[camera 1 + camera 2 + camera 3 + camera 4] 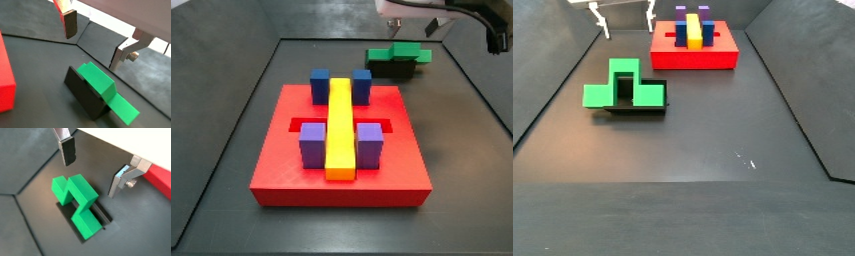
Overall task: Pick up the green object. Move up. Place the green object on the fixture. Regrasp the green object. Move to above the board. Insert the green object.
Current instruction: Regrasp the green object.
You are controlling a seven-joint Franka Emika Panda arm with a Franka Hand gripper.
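Hovering above the green object [77, 203], gripper [93, 168] spread wide and holding nothing. Resting across the fixture [85, 95], presumably freeing its sides for a regrasp. Sitting well apart from the board [341, 165].

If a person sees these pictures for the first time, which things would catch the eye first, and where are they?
Probably the bright green T-shaped plastic piece, which rests on the small dark L-shaped fixture on the grey floor. Next comes the large red square board, carrying a long yellow bar flanked by blue and purple cubes, apart from the fixture. The pincer hangs open and empty above the green piece.
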